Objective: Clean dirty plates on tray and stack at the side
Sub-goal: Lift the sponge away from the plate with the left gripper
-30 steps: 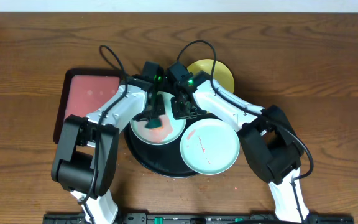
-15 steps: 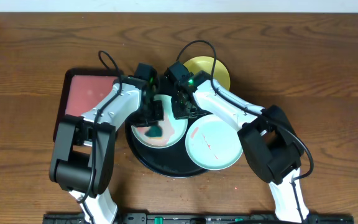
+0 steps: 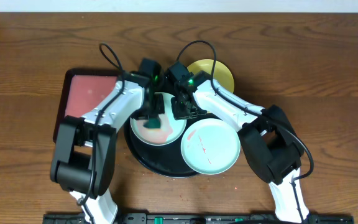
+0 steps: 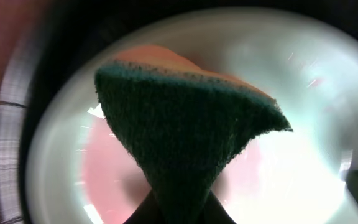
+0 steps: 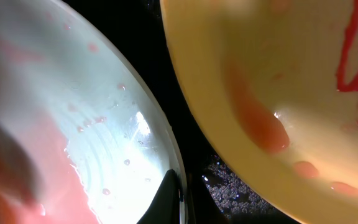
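Note:
A pale plate (image 3: pixel 166 127) smeared pink lies on the left of the black tray (image 3: pixel 143 157). My left gripper (image 3: pixel 153 119) is shut on a green and orange sponge (image 4: pixel 185 130) and holds it just above this plate (image 4: pixel 303 81). My right gripper (image 3: pixel 180 107) is shut on this plate's right rim (image 5: pixel 166 149). A second pale plate (image 3: pixel 210 146) with thin red smears lies at the tray's right. The yellow plate (image 3: pixel 219 71) sits at the back; in the right wrist view (image 5: pixel 291 81) it carries red smears.
A pink rectangular tray with a dark rim (image 3: pixel 86 93) lies left of the black tray on the wooden table (image 3: pixel 328 68). Both arms cross over the black tray's back half.
My left gripper has moved the sponge back and forth over the pale plate. The pale plates shifted slightly right, then back. The right gripper stays on the rim.

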`<state>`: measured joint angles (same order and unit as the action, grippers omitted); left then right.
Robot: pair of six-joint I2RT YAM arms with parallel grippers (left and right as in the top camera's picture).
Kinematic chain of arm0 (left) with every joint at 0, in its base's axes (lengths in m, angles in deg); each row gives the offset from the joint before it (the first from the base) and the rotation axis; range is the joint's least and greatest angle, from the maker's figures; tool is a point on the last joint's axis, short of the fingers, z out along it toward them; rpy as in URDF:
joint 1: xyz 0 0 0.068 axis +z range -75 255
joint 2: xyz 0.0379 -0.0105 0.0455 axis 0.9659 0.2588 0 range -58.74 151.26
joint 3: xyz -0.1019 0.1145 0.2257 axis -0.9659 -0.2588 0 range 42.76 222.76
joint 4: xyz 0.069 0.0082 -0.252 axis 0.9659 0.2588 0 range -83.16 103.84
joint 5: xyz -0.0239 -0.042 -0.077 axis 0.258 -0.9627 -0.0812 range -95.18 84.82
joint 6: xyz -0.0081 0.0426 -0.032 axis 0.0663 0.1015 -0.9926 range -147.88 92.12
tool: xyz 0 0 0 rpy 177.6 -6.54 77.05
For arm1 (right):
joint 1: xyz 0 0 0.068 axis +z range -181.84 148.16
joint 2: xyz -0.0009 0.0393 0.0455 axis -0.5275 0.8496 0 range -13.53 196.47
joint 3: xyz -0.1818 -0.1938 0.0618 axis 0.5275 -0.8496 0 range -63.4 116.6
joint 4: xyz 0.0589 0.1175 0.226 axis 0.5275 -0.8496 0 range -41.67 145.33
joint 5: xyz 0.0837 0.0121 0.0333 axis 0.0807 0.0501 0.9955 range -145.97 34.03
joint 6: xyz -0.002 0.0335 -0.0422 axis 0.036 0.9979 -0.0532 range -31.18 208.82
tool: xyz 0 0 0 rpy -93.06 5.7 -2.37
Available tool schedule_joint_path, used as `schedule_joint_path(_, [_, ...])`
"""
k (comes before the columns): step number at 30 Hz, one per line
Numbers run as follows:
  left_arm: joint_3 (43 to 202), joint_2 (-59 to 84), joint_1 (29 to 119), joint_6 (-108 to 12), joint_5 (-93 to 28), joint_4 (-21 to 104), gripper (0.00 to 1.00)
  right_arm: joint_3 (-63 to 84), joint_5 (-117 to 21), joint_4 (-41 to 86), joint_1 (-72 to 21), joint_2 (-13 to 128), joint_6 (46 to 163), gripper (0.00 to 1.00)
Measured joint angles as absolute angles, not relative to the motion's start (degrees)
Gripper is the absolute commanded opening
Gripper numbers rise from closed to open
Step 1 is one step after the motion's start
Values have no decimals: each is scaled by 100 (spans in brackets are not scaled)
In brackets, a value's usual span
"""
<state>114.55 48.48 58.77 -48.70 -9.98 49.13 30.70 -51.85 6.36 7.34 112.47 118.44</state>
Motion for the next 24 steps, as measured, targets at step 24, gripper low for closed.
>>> schedule_joint_path(24, [12017, 2818, 7560, -4732, -629, 5470, 7, 3040, -5859, 520, 776, 10075, 10529, 1])
